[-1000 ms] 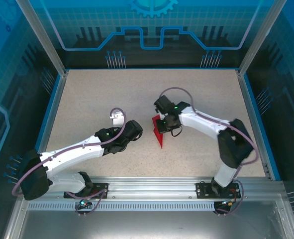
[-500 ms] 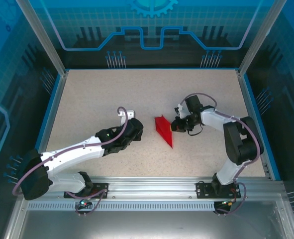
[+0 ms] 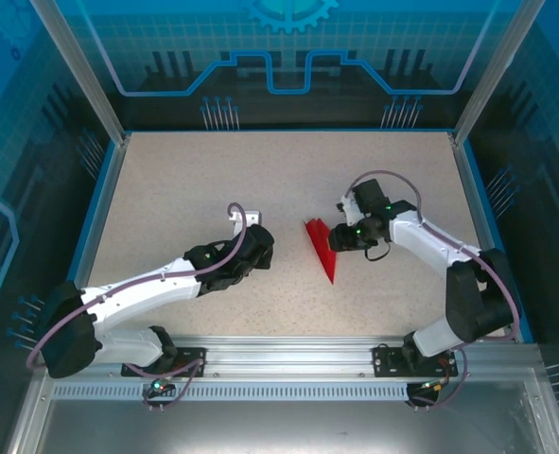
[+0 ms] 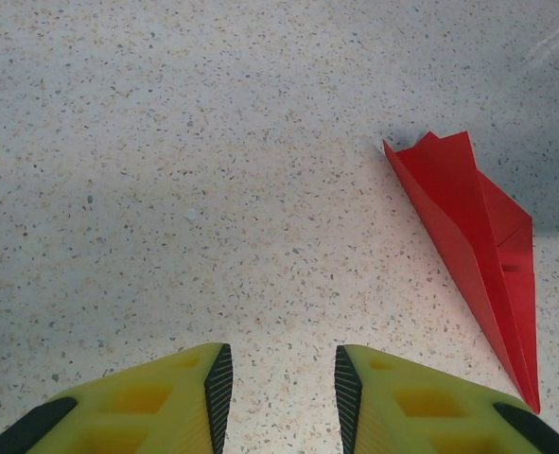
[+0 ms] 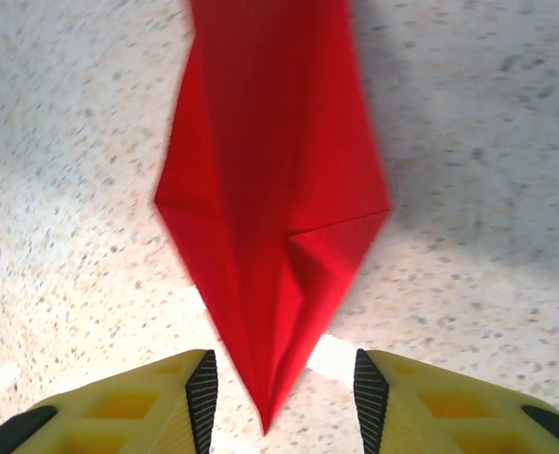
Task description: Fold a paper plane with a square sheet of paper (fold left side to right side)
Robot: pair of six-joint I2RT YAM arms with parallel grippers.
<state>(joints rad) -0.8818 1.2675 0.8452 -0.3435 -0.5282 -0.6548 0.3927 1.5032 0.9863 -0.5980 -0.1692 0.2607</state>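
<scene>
The square sheet of paper is folded into a slim red paper plane (image 3: 320,248) that lies flat on the speckled table. In the right wrist view the paper plane (image 5: 274,218) points toward me, and its tip lies between the jaws without touching either pad. My right gripper (image 5: 281,397) is open, and in the top view this right gripper (image 3: 335,240) sits just right of the plane. My left gripper (image 3: 263,248) hovers a short way left of the plane. That left gripper (image 4: 281,397) is open over bare table, with the paper plane (image 4: 473,236) ahead to its right.
The speckled table (image 3: 184,180) has a blue raised border (image 3: 102,203) on its sides. A metal rail (image 3: 288,352) with both arm bases runs along the near edge. Bare table lies at the back and on the left.
My right gripper has opened and let go of the plane, which slid a little to the right and now lies flat. The left gripper has edged slightly toward it.
</scene>
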